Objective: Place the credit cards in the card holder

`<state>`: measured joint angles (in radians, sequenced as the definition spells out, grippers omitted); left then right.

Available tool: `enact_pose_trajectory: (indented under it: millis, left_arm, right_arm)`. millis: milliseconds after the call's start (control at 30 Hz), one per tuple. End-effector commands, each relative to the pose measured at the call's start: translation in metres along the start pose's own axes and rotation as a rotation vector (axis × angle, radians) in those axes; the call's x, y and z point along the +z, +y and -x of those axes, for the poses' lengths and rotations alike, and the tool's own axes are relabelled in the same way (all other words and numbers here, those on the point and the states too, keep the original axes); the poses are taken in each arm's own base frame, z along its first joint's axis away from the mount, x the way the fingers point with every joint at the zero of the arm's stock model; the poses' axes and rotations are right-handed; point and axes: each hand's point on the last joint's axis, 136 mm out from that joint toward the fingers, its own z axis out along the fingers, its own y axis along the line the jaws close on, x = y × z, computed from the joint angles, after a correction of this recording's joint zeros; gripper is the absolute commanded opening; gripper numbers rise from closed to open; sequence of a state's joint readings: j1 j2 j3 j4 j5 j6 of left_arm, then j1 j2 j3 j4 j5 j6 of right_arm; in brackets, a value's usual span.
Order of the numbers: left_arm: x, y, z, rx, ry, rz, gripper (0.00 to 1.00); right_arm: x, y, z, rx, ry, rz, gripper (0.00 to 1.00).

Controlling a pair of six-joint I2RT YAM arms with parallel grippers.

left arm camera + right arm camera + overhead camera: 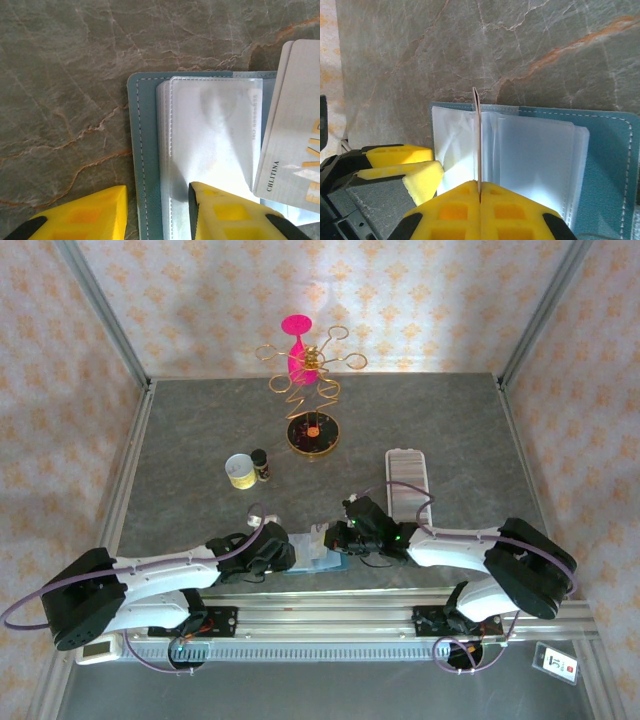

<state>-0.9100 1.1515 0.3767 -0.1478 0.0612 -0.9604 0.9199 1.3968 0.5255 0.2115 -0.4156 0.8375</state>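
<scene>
Your right gripper [480,194]: fingers pinched together on credit card [478,140], held edge-on over clear sleeves of teal wallet [610,150]. Your left gripper [157,205]: fingers apart, straddling wallet's stitched edge. Pale tray [408,478] beyond wallet, well apart. Cup [239,471], dark bottle [261,464], wire stand [311,400] farther behind wallet.

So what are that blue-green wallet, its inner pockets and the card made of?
The wallet cover looks like teal leather or imitation leather: matte, with a stitched edge. Its pockets seem thin clear plastic, glossy and see-through. The card looks like stiff plastic, pale and satiny, with printed lettering.
</scene>
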Motion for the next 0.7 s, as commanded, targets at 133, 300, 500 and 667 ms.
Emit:
enact_pose_trajectory:
  millis: [133, 300, 500, 667]
  left_arm:
    - [0.003, 0.01, -0.006, 0.008, 0.006, 0.03, 0.33]
    - [0.004, 0.01, -0.007, 0.005, 0.008, 0.024, 0.32]
    - [0.004, 0.009, -0.008, 0.001, 0.007, 0.017, 0.31]
    - [0.004, 0.009, -0.009, -0.001, 0.008, 0.013, 0.31]
  right_arm:
    - [0.007, -0.008, -0.008, 0.001, 0.018, -0.018, 0.0]
    - [0.008, -0.01, -0.012, 0.015, 0.031, -0.023, 0.0]
    - [0.009, -0.004, -0.018, 0.004, 0.056, -0.005, 0.0]
    - [0.01, 0.002, -0.024, -0.002, 0.081, 0.015, 0.0]
